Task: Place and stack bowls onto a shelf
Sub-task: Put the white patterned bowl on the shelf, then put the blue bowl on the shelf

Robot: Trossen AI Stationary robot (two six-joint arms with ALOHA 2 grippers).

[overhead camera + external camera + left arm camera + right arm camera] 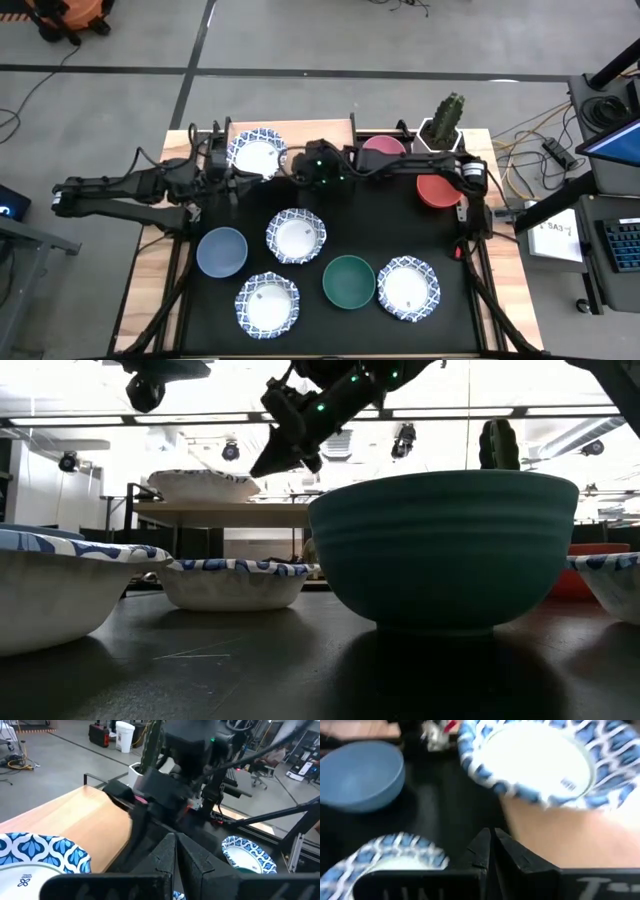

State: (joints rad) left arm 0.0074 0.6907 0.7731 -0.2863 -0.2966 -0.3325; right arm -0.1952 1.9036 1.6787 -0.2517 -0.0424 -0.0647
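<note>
Judging progress from the biggest thing down, the black mat carries most of the work left: seven bowls sit on it, namely three patterned bowls, the grey-blue bowl, the green bowl, the red bowl and the pink bowl. The shelf, a wooden board at the far edge, holds just one patterned bowl on its left part, with the rest of it bare. Nothing is stacked yet. The red bowl and the pink bowl lie near the cactus pot, off the shelf as far as I can tell.

Both arms meet at the shelf. The right gripper hovers over the shelf edge just beside the placed bowl, fingers pressed together and empty. The left gripper is likewise closed narrow, holding nothing, near that bowl.
</note>
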